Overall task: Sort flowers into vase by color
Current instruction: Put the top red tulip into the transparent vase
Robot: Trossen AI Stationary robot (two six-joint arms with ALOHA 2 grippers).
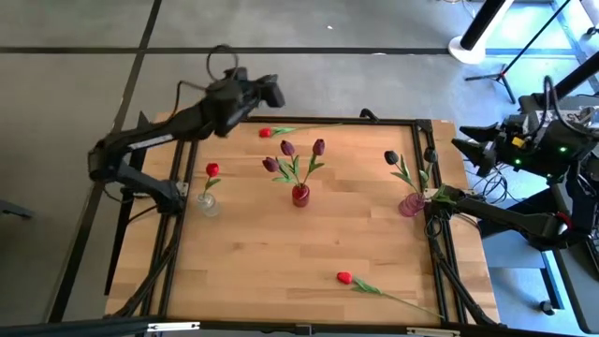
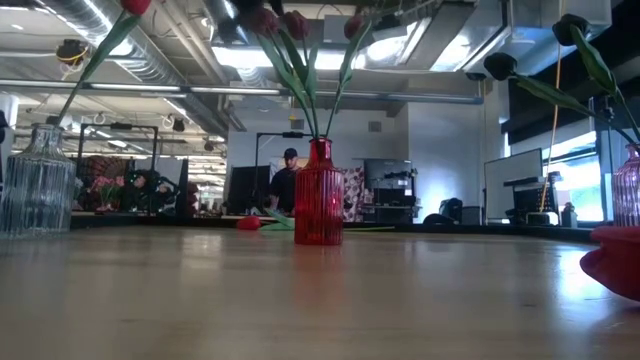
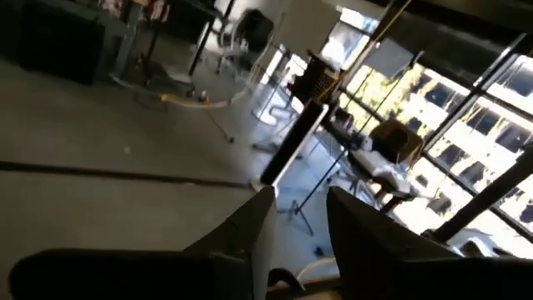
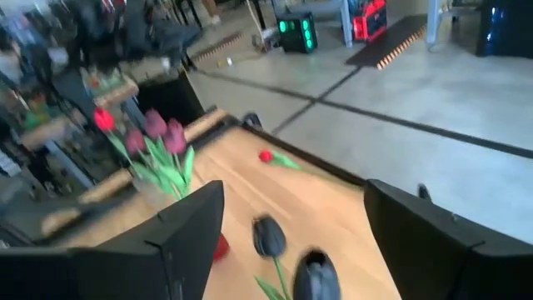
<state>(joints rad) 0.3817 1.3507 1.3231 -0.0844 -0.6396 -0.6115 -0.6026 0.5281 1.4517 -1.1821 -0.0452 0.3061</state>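
Left gripper (image 1: pixel 271 92): lifted past the table's (image 1: pixel 281 253) far edge, fingers (image 3: pixel 250 233) slightly apart, nothing between them.
Nearest flower: red tulip (image 1: pixel 266 133) lies flat by the far edge, just beside that gripper, likely the next pick.
Clear vase (image 1: pixel 208 203): near the left edge, holds one red tulip.
Right gripper (image 4: pixel 291 242): waits wide apart, empty, at the right edge, above the pink vase (image 1: pixel 410 203) holding near-black tulips.

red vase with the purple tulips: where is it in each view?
High view: red vase at table centre, three purple tulips in it.
Low view: centre, standing upright; the blooms reach the top edge.
Left wrist view: not in it; that camera looks off the table.
Right wrist view: mostly hidden behind the near finger, a red bit shows below the tulips.
Shared landmark: the red tulip lying by the table's far edge.
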